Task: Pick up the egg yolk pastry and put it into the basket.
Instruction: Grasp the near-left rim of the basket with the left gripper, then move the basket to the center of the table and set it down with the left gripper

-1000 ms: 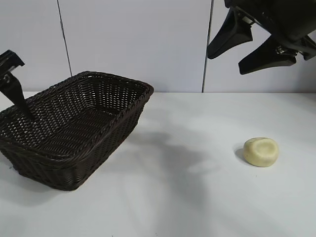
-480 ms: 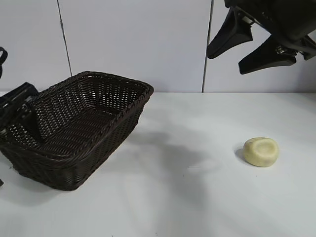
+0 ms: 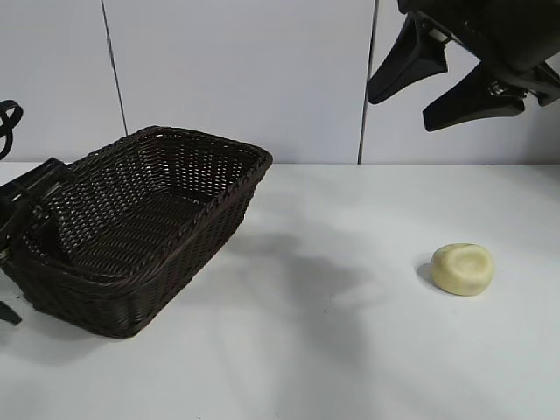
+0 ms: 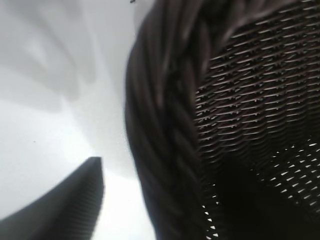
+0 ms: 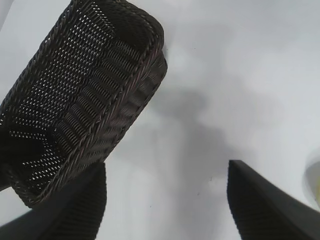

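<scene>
The left gripper [image 3: 16,236] sits at the exterior view's left edge, which cuts off most of it, along with the arm behind it. One finger reaches inside the basket [image 3: 149,210], darkened behind the weave; the other is only a dark tip below the basket's near left corner, so how firmly the braided rim is pinched cannot be told. In the left wrist view the rim [image 4: 165,125] runs down the middle of the frame, blurred. The right gripper [image 3: 451,79] is cropped by the exterior view's top edge. The egg yolk pastry [image 5: 315,182] shows in the right wrist view only as a pale sliver.
</scene>
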Available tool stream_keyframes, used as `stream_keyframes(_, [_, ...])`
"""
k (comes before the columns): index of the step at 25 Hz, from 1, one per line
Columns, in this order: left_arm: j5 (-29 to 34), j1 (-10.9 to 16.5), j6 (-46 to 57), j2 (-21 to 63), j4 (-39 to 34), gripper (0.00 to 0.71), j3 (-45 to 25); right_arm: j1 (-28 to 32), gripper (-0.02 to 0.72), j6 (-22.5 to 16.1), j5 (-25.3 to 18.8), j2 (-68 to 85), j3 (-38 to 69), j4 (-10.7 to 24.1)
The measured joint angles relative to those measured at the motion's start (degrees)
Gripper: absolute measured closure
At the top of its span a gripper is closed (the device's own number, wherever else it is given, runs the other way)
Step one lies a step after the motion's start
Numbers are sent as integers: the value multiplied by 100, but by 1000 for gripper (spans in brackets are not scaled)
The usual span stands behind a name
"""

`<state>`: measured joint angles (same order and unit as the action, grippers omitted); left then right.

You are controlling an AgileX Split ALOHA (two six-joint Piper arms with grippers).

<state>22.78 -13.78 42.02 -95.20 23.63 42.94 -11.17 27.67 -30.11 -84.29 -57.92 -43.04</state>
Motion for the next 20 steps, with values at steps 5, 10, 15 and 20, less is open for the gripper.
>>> stream_keyframes(5, [454,90,-70,0,-6,612,205,0,208,0,11,0,0,0])
stream_keyframes(10, [1242,406,-1230,0,-97,612,804,0,208,0,11,0,0,0])
stream_keyframes(15, [2121,584,-2759,-30,-183,612,1581,0,208,0,11,0,0,0])
stream_keyframes(20, [2792,594,-3867,-30,-205,612,2226,0,208,0,11,0,0,-5])
